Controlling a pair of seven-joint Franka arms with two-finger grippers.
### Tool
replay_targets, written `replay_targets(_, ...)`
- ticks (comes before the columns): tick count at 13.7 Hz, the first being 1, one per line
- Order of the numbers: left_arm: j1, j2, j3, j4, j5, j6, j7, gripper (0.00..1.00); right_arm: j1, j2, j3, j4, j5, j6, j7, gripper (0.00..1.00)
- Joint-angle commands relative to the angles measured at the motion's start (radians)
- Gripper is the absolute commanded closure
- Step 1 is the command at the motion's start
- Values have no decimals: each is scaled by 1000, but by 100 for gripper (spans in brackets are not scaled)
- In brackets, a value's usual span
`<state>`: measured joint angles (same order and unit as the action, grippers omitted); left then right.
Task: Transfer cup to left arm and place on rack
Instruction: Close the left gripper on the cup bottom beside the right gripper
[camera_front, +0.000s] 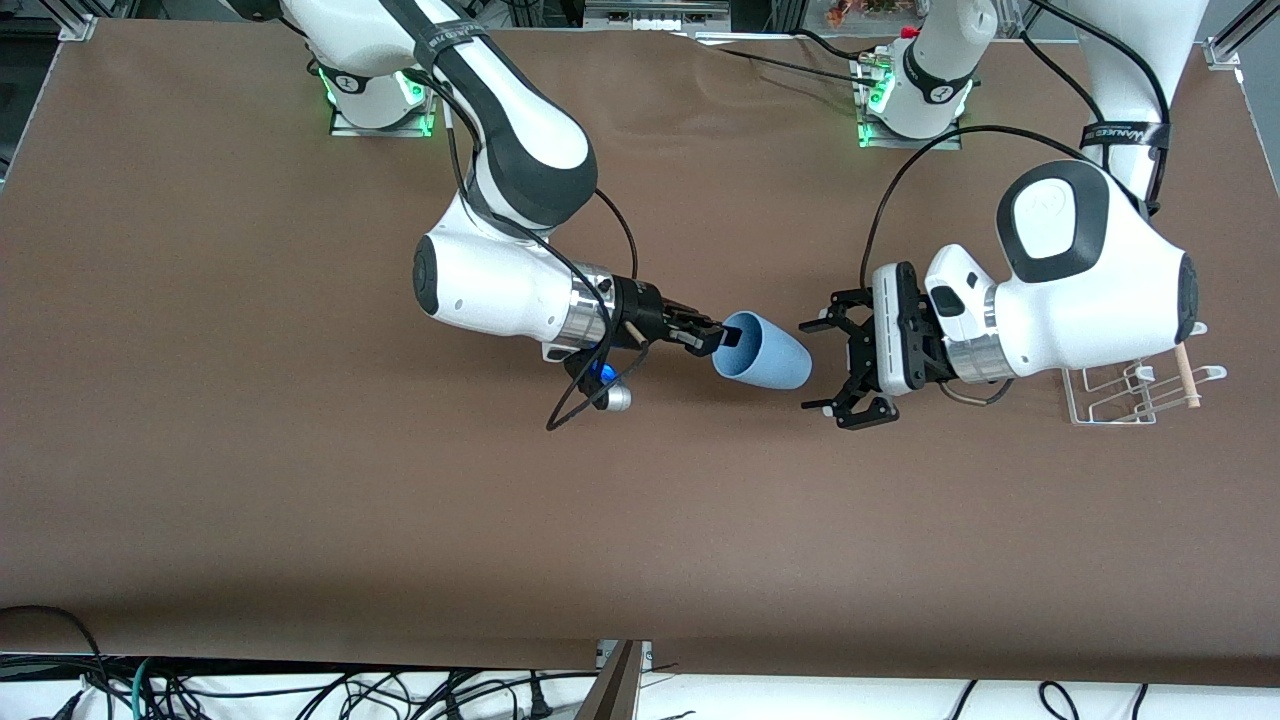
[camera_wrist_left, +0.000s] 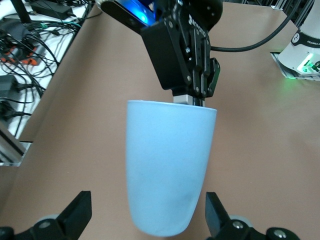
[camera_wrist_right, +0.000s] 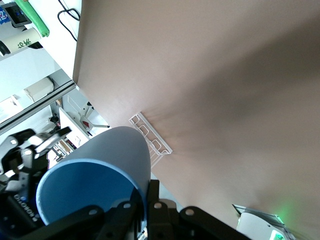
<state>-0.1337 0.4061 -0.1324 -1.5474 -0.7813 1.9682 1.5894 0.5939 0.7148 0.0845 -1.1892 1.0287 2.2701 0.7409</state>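
From the front camera, I have the cup (camera_front: 765, 352) at the centre of the frame, held up over the bench (camera_front: 250, 450) on its side. The right hand (camera_front: 712, 338) pinches the rim, one finger inside the mouth, and the closed base points at the left hand (camera_front: 835, 365). That hand sits just beside the base, at centre right, fingers spread wide and holding nothing, not touching the cup. The rack (camera_front: 1135, 392) lies at the right edge of the frame, partly under the left arm (camera_front: 1080, 290). I judge this to be the handover step: cup presented, receiver not yet on it.

In the left wrist view the cup fills the centre, rim toward the top where the right hand grips it. My left fingertips (camera_wrist_left: 77, 212) show at the bottom corners, flanking the cup's base with a gap on each side.

In the right wrist view the cup's open mouth sits at lower left, the rack small at centre, the left hand dark at the left edge.

Next, I reckon the left hand must advance along the cup, close on the body, and only then should the right let go.
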Motion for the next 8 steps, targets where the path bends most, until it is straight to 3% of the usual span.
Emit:
replay_targets(1,-23,-4,5,-45,-30,20,35,0,1,11,4,28,21,3,12,100)
replay_targets(5,-40,5,4,-49,-44,64,35,0,1,9,4,28,21,3,12,100)
replay_targets(6,-40,11,4,-60,-74,64,37,11,1,9,4,28,21,3,12,100)
replay_targets(7,-43,13,4,-60,-87,66,35,38,1,9,4,28,21,3,12,100)
replay_targets(8,-49,13,5,-59,-88,67,35,57,1,9,4,28,21,3,12,100)
